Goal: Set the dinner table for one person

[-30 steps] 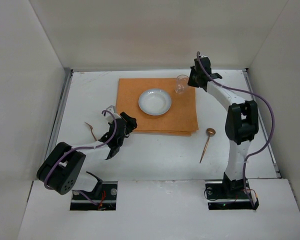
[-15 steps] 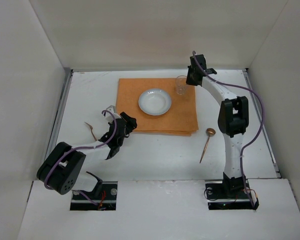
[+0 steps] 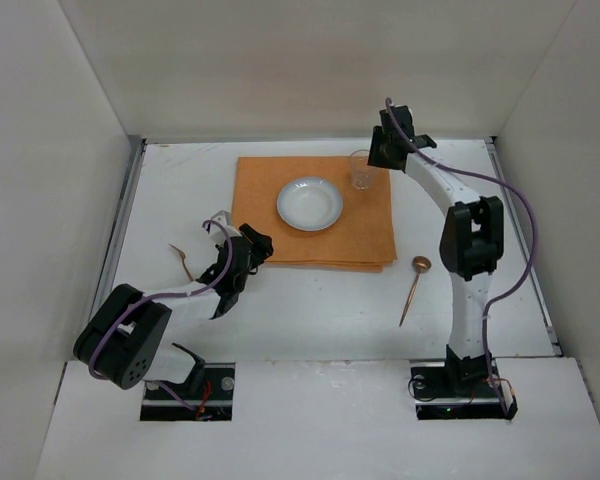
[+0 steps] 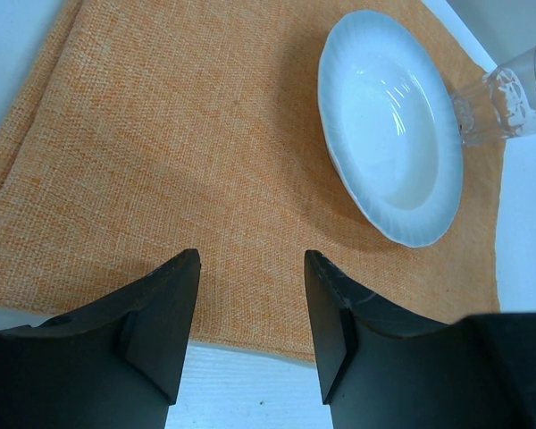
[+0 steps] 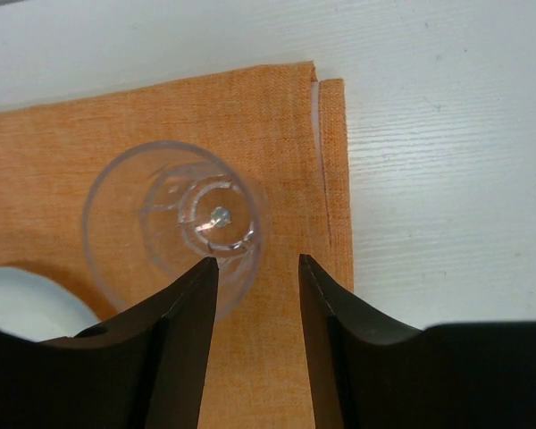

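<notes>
The white table [image 3: 310, 320] spreads beneath both arms, an orange cloth [image 3: 365, 225] at its far middle bearing a plate [image 3: 309, 203] and a glass [image 3: 360, 168]. The right claw [image 5: 257, 261] hangs released just by the glass; the left claw [image 4: 250, 257], also released, hovers over the cloth's near edge.

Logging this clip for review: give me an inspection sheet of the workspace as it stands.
Surface: white dinner table, orange cloth laid flat on it.
Job's things: white plate and upright clear glass on the cloth; spoon right of it, small brown utensil left, both on bare table.
Clutter: nothing seen.
Grippers: left gripper open over the cloth's near edge; right gripper open beside the glass; both hold nothing.
Cables: purple cables along both arms.
Surroundings: plain white walls.
</notes>
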